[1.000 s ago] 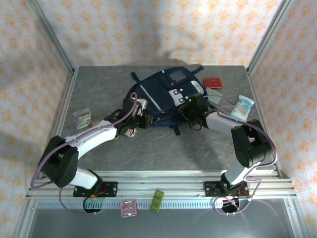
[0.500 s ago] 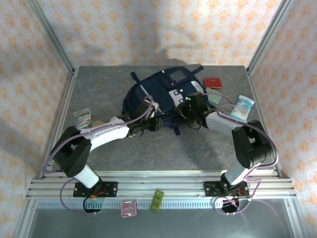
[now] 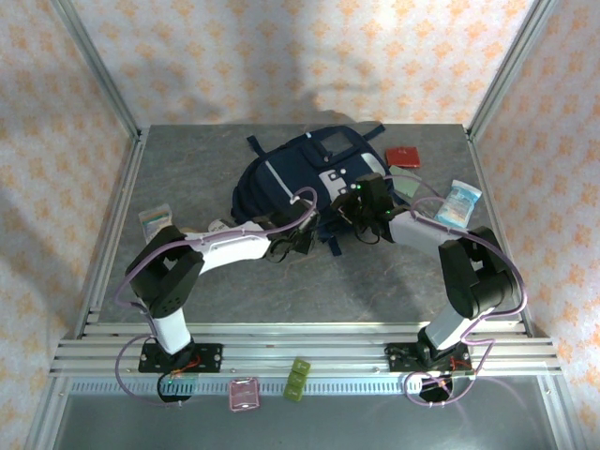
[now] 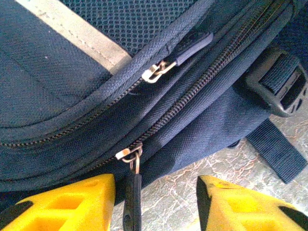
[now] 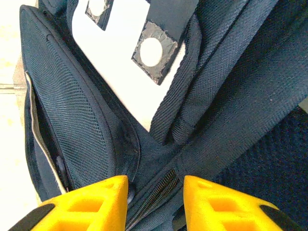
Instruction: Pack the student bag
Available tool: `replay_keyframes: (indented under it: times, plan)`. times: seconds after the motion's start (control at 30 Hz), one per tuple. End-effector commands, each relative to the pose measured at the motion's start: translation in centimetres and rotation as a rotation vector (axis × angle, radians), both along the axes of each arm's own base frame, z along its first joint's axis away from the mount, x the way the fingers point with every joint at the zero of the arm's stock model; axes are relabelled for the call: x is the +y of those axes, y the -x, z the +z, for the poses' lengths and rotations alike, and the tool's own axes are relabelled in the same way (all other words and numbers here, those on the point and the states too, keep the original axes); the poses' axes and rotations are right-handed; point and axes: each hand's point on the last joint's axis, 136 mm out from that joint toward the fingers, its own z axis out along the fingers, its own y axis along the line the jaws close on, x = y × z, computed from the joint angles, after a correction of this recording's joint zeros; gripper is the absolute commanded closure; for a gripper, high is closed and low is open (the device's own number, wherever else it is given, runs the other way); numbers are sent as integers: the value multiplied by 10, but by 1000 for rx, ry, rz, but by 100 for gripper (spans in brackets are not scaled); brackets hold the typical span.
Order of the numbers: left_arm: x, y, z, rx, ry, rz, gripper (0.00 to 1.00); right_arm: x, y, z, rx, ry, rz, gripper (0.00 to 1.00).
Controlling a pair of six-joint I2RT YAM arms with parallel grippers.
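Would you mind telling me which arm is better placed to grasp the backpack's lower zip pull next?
Left. The open left claw flanks the dark zip pull hanging from the navy-blue fabric backpack; the right claw sits over zip teeth beside a strap, no pull visible.

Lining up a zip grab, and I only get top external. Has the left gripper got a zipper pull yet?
Observer: No. In the left wrist view the left gripper is open, and the lower zipper pull dangles in the gap, close to one finger.
Operator: Only one pull there?
Observer: No, an upper zipper pull sits on a separate track of the student bag.
Operator: Right side?
Observer: In the right wrist view the right gripper straddles bag fabric and a zipper track. I can't tell whether it pinches.
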Motion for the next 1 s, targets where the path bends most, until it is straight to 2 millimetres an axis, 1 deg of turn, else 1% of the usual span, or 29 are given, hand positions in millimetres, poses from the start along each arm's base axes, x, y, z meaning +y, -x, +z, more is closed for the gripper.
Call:
replay_keyframes:
  times: [0.0,0.07,0.13,0.17,0.2,0.27,0.3,0.33,0.37,0.43,0.5,0.57,0.6,0.73,0.8,0.87,0.97]
  plan:
    - [17,-5,-2,-16,-95,61,53,5,-6,23,-65,-26,7,65]
    - [23,-7,-8,-19,-137,71,54,5,-6,24,-68,-30,7,65]
    - [24,-8,-16,-21,-160,64,57,5,-5,24,-66,-33,6,65]
    - [24,-9,-19,-17,-165,62,61,6,-6,24,-68,-35,7,65]
    - [24,-9,-24,-11,-174,54,69,6,-5,24,-65,-36,8,65]
    - [23,-10,-32,5,-190,50,76,6,-5,25,-69,-38,7,65]
    - [22,-11,-34,8,-196,48,82,6,-4,26,-71,-39,7,65]
    - [22,-12,-36,13,-198,43,96,6,-4,27,-73,-40,7,65]
    - [22,-13,-35,14,-194,44,100,6,-4,27,-74,-41,8,65]
    - [22,-13,-35,22,-185,37,100,5,-2,29,-76,-42,6,65]
    - [22,-14,-29,16,-172,35,100,4,0,29,-78,-44,8,65]
    - [19,-13,-18,16,-125,17,100,5,3,30,-79,-51,17,65]
    - [16,-12,-9,12,-88,5,100,7,5,31,-80,-59,28,65]
    - [7,-5,25,-16,26,-48,100,19,12,34,-76,-84,95,63]
    - [2,0,35,-23,72,-76,100,28,14,39,-79,-127,129,62]
    - [-2,4,39,-19,102,-97,100,37,14,45,-86,-163,156,61]
    - [-4,6,38,-14,112,-109,100,49,10,52,-91,-189,181,61]
